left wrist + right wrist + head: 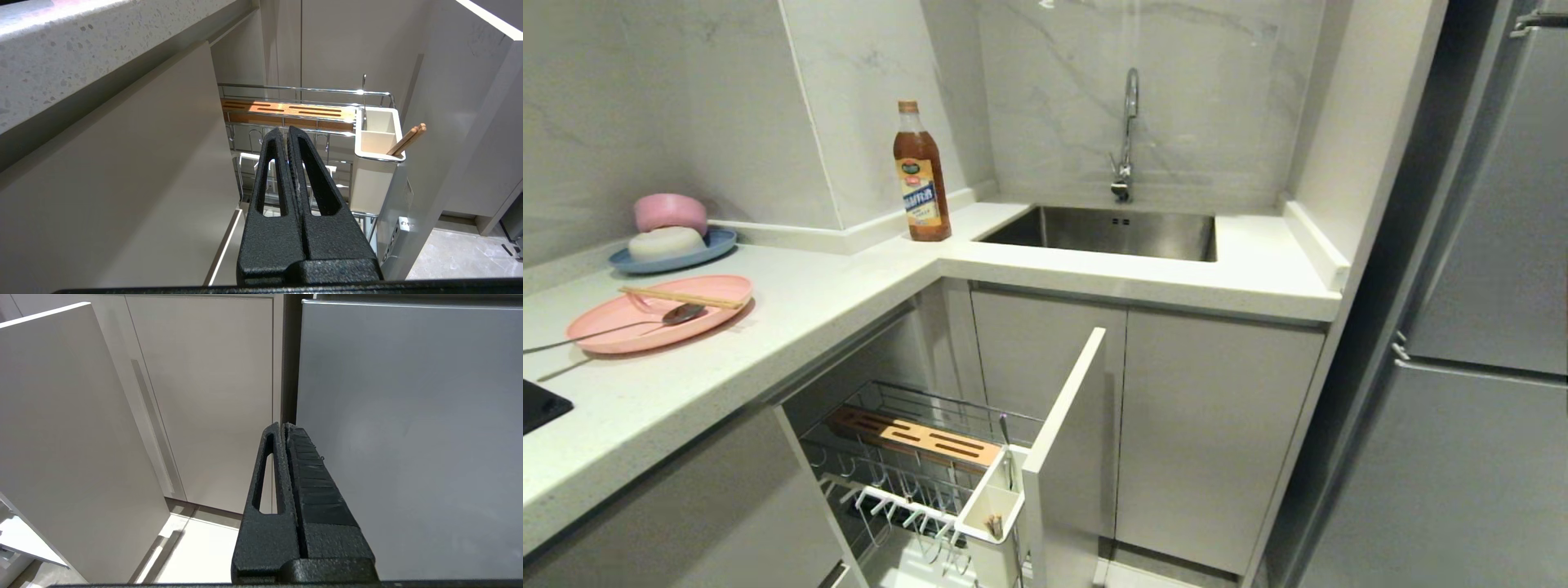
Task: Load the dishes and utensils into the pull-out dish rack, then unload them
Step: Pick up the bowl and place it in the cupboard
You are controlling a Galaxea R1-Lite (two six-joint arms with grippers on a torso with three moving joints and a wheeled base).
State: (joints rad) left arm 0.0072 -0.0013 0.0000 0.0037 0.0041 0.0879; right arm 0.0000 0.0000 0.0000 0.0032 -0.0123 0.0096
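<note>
The chrome wire pull-out dish rack (907,457) with its pale grey front panel stands drawn out from under the speckled white surface (792,327). A slotted wooden strip (915,437) lies across its top, and the white rectangular utensil cup (378,139) sits at the panel end, with a pair of light wooden chopsticks (408,139) leaning in it.

Up on the surface, the wide flat pale-pink plastic plate (658,314) carries a second pair of wooden chopsticks (682,297) and a long-handled silver spoon (645,320). Behind it, a darker blue plate (674,251) holds a pale bowl (667,242) turned upside down, with a small pink bowl (670,212) just behind it.

A brown bottle (920,175) stands near the steel sink (1111,233).

The left tool (288,130) hangs clenched and empty, pointing at the rack. The right tool (284,426), also clenched and empty, faces the grey cabinet doors.
</note>
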